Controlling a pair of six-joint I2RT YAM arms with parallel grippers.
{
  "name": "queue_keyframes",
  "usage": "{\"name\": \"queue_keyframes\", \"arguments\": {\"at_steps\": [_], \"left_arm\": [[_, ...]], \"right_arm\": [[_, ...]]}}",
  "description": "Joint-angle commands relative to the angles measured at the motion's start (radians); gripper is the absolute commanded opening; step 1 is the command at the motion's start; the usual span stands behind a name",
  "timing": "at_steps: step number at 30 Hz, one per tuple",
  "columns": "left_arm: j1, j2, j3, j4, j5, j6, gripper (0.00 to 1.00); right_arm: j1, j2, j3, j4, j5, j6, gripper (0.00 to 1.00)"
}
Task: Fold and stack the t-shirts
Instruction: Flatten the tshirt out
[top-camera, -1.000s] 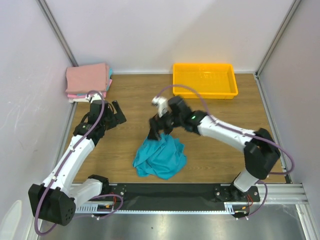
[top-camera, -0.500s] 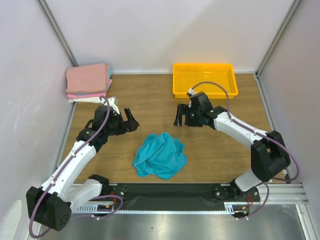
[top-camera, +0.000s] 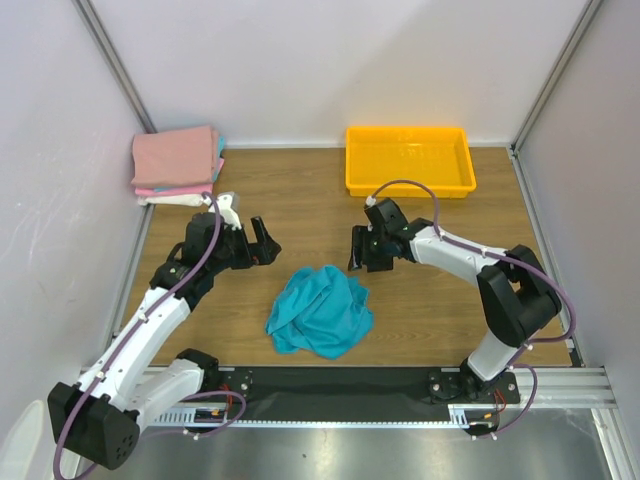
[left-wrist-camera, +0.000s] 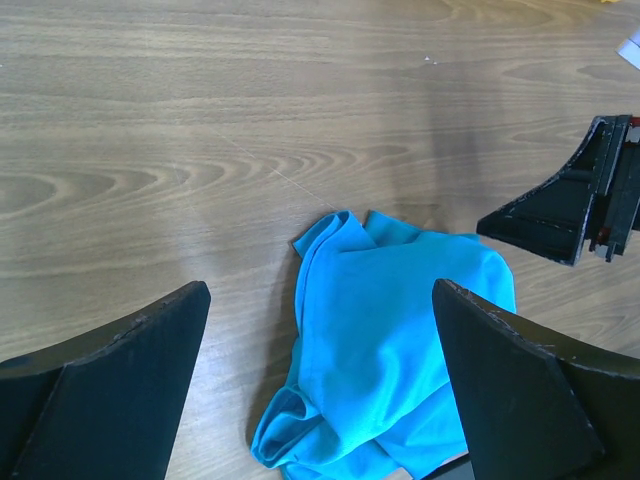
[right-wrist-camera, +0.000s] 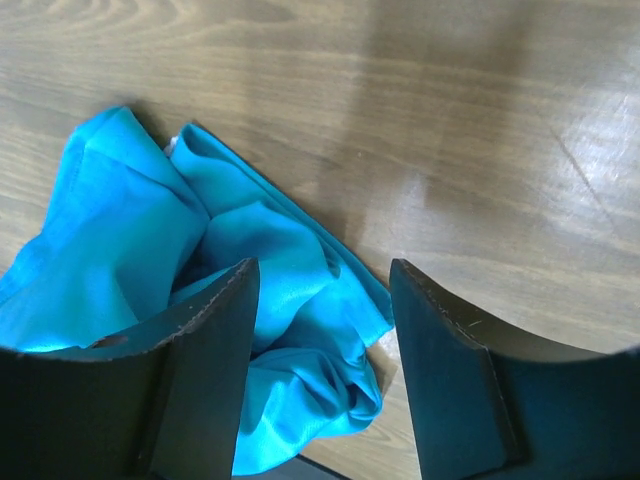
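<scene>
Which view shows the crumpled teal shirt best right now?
Top external: the teal shirt shows whole, nothing covering it. Left wrist shows most of it, cut off at the bottom edge. Right wrist shows only part, the rest hidden behind its own fingers.

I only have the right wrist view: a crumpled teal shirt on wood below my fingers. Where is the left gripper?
Observer: The left gripper hangs open over bare table, to the left of the teal shirt and apart from it, holding nothing.
Operator: And the finished stack?
Observer: The folded stack, pink on top, lies in the far left corner, beyond the left gripper.
Operator: Anything beyond my arm?
Observer: A yellow tray sits at the table's far edge, beyond the right gripper, which is over the shirt's far right edge.
</scene>
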Motion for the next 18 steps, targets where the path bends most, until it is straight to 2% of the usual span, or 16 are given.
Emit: {"name": "queue_keyframes", "arguments": {"at_steps": [1,5,13,16,18], "left_arm": [[-0.009,-0.014,0.002,0.016,0.013,0.026,1.00],[-0.009,-0.011,-0.003,0.022,0.025,0.040,1.00],[-0.009,0.004,0.019,-0.022,0.002,0.093,1.00],[-0.009,-0.010,0.014,-0.008,0.022,0.099,1.00],[-0.010,-0.019,0.003,0.012,0.063,0.098,1.00]], "right_arm": [[0.008,-0.008,-0.003,-0.022,-0.030,0.015,0.60],[0.023,0.000,-0.037,0.007,-0.069,0.021,0.60],[0.046,0.063,-0.036,0.087,-0.090,0.036,0.49],[0.040,0.073,-0.010,0.106,-0.090,0.042,0.33],[0.040,0.075,0.001,0.120,-0.087,0.042,0.14]]}}
